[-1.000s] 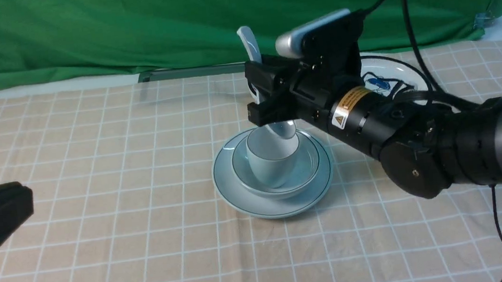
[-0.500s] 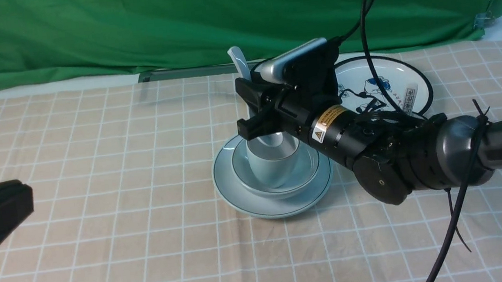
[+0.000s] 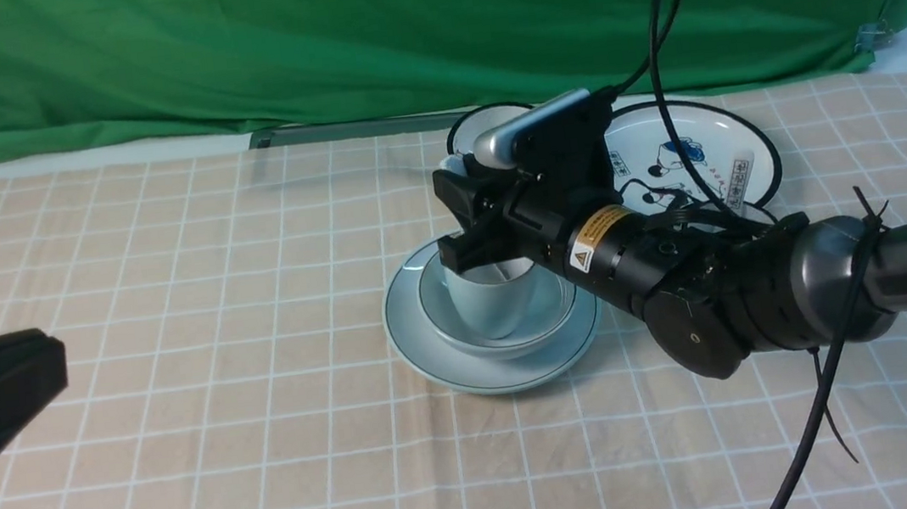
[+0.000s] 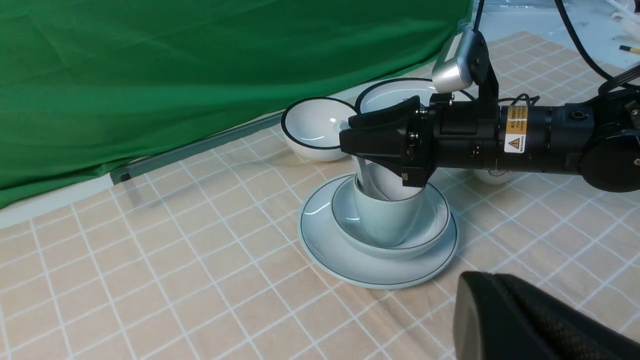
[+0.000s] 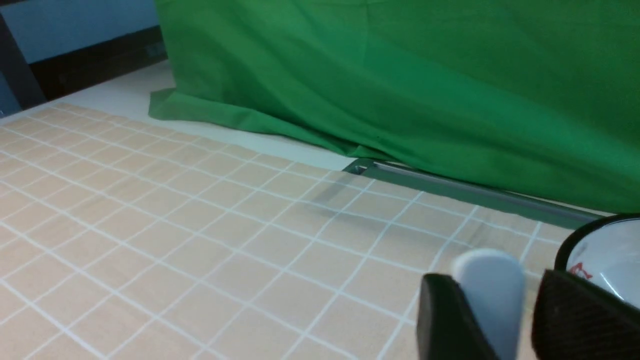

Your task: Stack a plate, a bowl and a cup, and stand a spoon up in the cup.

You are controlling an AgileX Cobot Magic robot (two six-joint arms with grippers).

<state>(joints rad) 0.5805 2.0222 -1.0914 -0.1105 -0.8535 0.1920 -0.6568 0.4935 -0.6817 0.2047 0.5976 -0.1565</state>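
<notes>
The pale blue-green plate (image 3: 501, 369) lies mid-table with the bowl (image 3: 554, 311) on it and the cup (image 3: 493, 305) standing in the bowl. They show in the left wrist view too: plate (image 4: 340, 257), bowl (image 4: 430, 235), cup (image 4: 387, 220). My right gripper (image 3: 449, 216) hangs just above the cup, part open around the white spoon's handle (image 5: 492, 290). The spoon (image 4: 363, 177) slants down into the cup. My left gripper (image 3: 51, 360) is shut and empty, at the near left, well clear of the stack; its fingers (image 4: 500, 310) show low in the left wrist view.
A white black-rimmed bowl (image 3: 481, 125) and a cartoon plate (image 3: 698, 150) with writing (image 3: 739, 175) sit behind the right arm. A green backdrop (image 3: 394, 31) and a metal bar (image 3: 337, 131) close off the far edge. The right arm's cables (image 3: 821, 409) hang at the right.
My right gripper has come down and slightly toward me with the spoon. The spoon's scoop has sunk from the cup's rim deeper into the cup. The left gripper has stayed put.
</notes>
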